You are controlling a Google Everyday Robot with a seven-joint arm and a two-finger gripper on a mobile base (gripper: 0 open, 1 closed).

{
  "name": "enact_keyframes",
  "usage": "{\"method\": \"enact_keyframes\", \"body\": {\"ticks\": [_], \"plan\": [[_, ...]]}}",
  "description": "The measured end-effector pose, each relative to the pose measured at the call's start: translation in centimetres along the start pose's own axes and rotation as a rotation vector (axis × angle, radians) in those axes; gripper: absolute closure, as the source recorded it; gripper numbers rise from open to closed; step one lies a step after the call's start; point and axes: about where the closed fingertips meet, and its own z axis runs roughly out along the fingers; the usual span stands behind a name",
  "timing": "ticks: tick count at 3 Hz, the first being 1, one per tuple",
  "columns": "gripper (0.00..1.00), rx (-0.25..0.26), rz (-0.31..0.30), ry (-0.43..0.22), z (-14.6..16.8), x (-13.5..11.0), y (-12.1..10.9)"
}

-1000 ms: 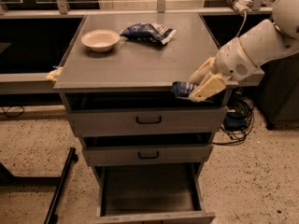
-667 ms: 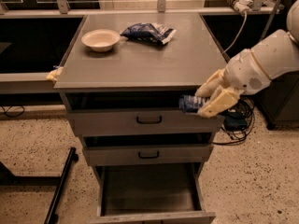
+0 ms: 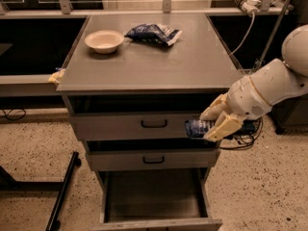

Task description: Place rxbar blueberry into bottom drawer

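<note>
Worktop (image 3: 159, 66): the flat grey top of a metal drawer cabinet. Its front edge runs straight across the middle of the view, and its near right part is bare grey.
Floor (image 3: 269, 186): speckled and pale, with open room to the right of the cabinet, below the arm.
Arm (image 3: 272, 85): white and rounded. It reaches in from the right edge and slopes down towards the cabinet's front right corner.
Bottom drawer (image 3: 154, 198): the lowest of three, pulled out well past the two above. Its plain grey inside is open from above and its front lip sits at the lower edge of the view.
Top drawer (image 3: 115, 126): pushed in, with a black handle at the centre and a dark gap above it.
Middle drawer (image 3: 120, 160): pushed in, also with a black handle.
Bag (image 3: 154, 33): crinkled, blue and white, lying at the back of the top. Its print cannot be read.
Bowl (image 3: 104, 41): pale and round, just left of the bag, near the left edge.
Claw (image 3: 208, 125): in front of the right end of the top drawer, pale fingers clamped on the bar.
Rxbar blueberry (image 3: 196, 127): a dark blue wrapper held in the air, pointing left, above and to the right of the open drawer. Its pale print is too small to read.
</note>
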Motion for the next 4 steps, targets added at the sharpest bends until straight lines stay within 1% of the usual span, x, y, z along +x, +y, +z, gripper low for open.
{"method": "enact_keyframes", "body": {"ticks": [1, 2, 3, 4], "plan": [[1.0, 0.003, -0.016, -0.007, 3.4, 2.6, 0.3], [1.0, 0.015, -0.061, -0.013, 9.8, 6.8, 0.7], [1.0, 0.023, -0.089, -0.037, 16.1, 9.8, 0.5], [1.0, 0.006, -0.101, -0.052, 21.7, 12.3, 0.2]]}}
